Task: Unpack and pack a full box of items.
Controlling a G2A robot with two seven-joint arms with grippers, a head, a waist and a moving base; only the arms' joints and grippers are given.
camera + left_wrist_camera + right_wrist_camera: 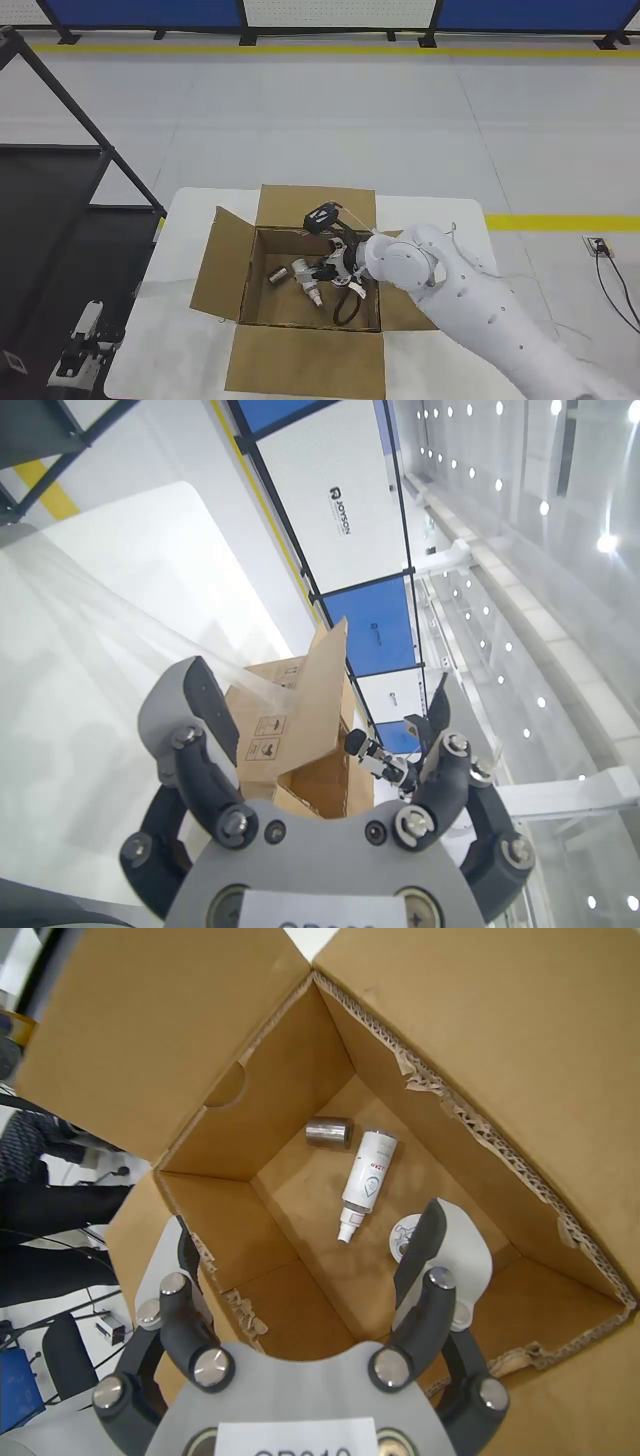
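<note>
An open cardboard box point(228, 262) stands on the white table point(165, 330), all flaps folded out. On its floor lie a short metal cylinder point(328, 1133), a white spray bottle point(367, 1175) and a white round piece point(400, 1233) half hidden behind a finger. The top view shows the cylinder point(280, 273) and the bottle point(306, 281) side by side. My right gripper point(307, 1228) hangs open over the box's inside, holding nothing, a little above the items point(330, 270). My left gripper point(320, 685) is open and empty, well off to the side, facing the box point(325, 685).
A black looped cable point(346, 304) hangs by the right wrist inside the box. A dark metal rack point(50, 230) stands left of the table. The table point(100, 600) lies bare between the left gripper and the box.
</note>
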